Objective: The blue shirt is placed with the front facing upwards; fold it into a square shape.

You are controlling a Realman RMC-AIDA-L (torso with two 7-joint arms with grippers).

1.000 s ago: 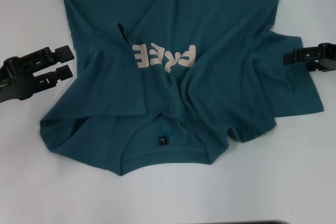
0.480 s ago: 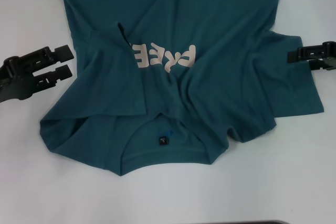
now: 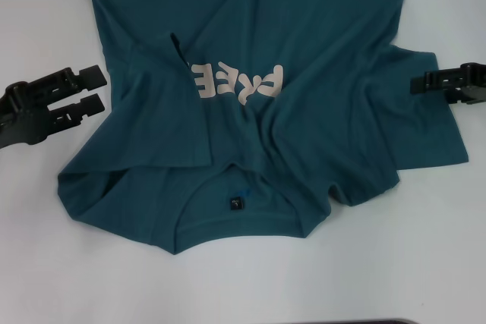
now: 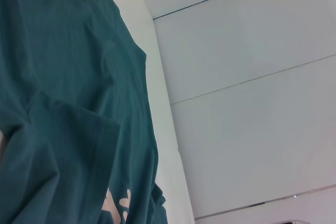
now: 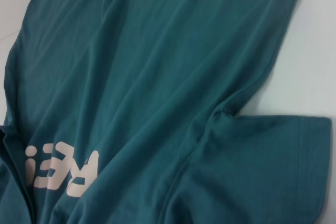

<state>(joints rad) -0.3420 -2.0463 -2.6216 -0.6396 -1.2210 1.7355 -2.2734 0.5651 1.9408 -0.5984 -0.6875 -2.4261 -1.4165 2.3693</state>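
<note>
The blue shirt (image 3: 304, 36) lies front up on the white table, collar and small dark neck tag (image 3: 237, 204) nearest me. Its pale "FREE" lettering (image 3: 237, 83) reads upside down. The left sleeve is folded inward over the chest, and the right sleeve (image 3: 433, 127) lies spread out. My left gripper (image 3: 96, 89) is open just off the shirt's left edge, holding nothing. At the outer edge of the right sleeve my right gripper (image 3: 431, 87) is open. The right wrist view shows the shirt (image 5: 157, 77) and its lettering (image 5: 63, 171). The left wrist view shows the shirt's cloth (image 4: 63, 103).
Bare white table (image 3: 425, 263) surrounds the shirt on the left, right and near sides. A dark edge (image 3: 349, 322) shows at the very bottom of the head view. The shirt's hem runs out of view at the top.
The right gripper drew back a little toward the right, then returned to the sleeve edge. The left gripper and the shirt have not moved.
</note>
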